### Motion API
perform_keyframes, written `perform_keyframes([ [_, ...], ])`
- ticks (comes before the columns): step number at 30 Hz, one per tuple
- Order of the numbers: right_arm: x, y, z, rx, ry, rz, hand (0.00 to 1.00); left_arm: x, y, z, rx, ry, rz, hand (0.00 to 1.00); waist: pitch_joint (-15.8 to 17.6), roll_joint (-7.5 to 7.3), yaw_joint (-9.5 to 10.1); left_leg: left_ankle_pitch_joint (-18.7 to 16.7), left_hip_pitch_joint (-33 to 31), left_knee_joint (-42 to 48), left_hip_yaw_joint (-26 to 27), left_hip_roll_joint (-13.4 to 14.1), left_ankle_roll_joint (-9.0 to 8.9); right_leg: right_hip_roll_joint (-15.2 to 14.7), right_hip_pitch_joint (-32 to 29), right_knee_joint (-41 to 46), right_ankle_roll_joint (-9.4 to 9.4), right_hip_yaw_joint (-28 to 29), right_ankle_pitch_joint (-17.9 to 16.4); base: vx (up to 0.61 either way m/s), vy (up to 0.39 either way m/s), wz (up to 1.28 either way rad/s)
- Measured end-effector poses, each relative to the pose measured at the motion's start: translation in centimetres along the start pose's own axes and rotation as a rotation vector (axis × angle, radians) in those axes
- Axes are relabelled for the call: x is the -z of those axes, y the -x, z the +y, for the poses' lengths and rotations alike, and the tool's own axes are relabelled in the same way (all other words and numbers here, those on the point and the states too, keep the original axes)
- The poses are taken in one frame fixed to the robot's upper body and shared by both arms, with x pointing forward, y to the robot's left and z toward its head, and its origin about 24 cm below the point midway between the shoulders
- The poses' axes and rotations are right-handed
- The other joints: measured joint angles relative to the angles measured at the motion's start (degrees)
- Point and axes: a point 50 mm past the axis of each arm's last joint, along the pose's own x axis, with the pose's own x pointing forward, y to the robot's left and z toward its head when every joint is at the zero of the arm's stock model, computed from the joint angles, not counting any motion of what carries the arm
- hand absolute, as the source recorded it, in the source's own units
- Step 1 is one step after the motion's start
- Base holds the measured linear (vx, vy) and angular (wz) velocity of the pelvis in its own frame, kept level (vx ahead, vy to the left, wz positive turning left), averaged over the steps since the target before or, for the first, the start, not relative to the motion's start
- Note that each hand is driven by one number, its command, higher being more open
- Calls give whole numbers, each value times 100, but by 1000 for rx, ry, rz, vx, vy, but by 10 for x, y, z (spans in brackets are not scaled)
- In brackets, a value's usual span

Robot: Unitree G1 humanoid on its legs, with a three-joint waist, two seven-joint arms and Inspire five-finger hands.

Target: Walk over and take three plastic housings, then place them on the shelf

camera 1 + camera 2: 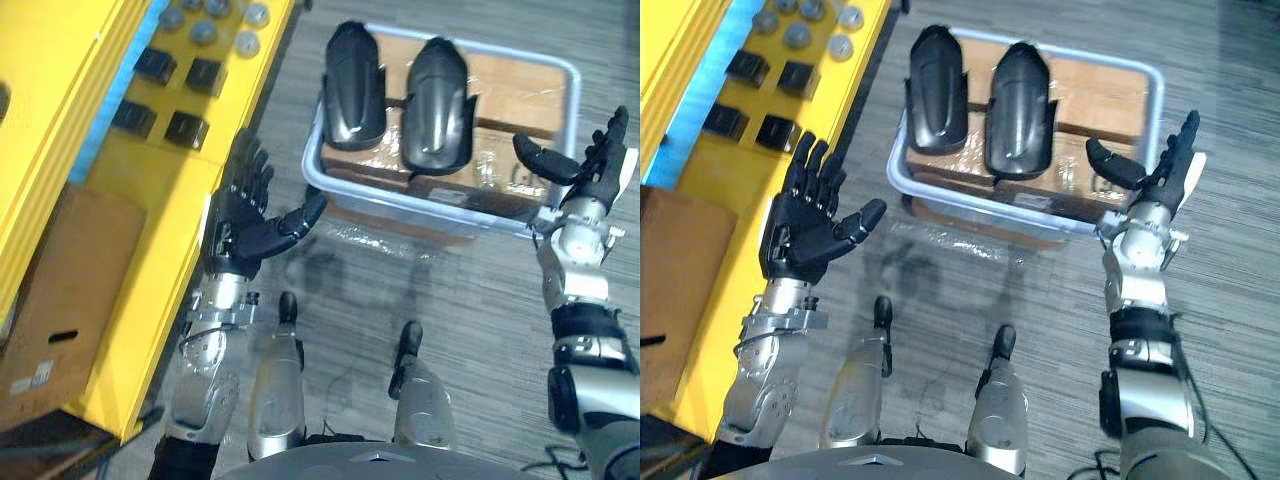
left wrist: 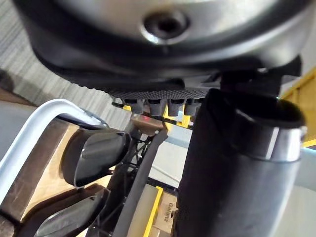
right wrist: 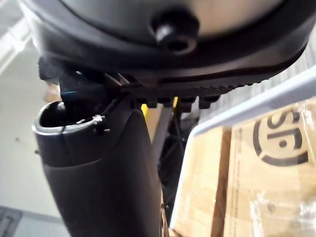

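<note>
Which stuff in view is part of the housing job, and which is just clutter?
Job: black housing; second black housing; grey bin holding both; yellow shelf; left hand and right hand, both open.
Lying about: small black blocks and grey discs on the shelf; cardboard box.

The left arm [image 1: 215, 340] and right arm [image 1: 580, 290] were silver-grey metal, and the right bore black bands [image 1: 590, 345] below the wrist. The left hand [image 1: 240, 225] was matte black with segmented fingers. The right hand [image 1: 585, 165] was equally dark, with a white strip [image 1: 628, 165] along one edge. A dark screw [image 2: 165, 22] sat recessed in the left wrist's silver housing.
</note>
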Motion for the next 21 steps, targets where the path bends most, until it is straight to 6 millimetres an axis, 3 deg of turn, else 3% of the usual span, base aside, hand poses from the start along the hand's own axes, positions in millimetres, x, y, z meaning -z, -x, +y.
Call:
perform_keyframes([
  [4, -25, -22, 6, -15, 79, -16, 100, 13, -9, -11, 56, -14, 33, 100, 146, 221, 127, 152, -191, -79, -154, -165, 54, -190, -252, 358, 33, -136, -113, -53, 11, 27],
  [10, -51, -44, -1, -8, 202, 10, 100, 39, -6, -17, 68, -18, 139, 100, 347, 342, 346, 249, -375, -73, -290, -308, 87, -348, -447, 626, 68, -228, -230, -40, 1, 14],
  [18, -72, -57, -8, 76, 398, 100, 100, 47, -8, -30, 107, -6, 167, 100, 427, 507, 543, 334, -660, -48, -402, -324, 91, -384, -746, 841, 22, -308, -287, -49, -18, 6],
  [19, -73, -57, -9, 95, 404, 119, 0, 48, -9, -34, 123, -2, 168, 100, 426, 509, 575, 348, -672, -48, -411, -324, 87, -384, -766, 865, 18, -310, -295, -59, -30, 5],
  [21, -74, -58, -12, 115, 418, 140, 0, 48, -9, -38, 140, 5, 170, 100, 427, 513, 610, 371, -688, -49, -427, -328, 83, -394, -791, 925, 14, -312, -336, -53, -25, 5],
])
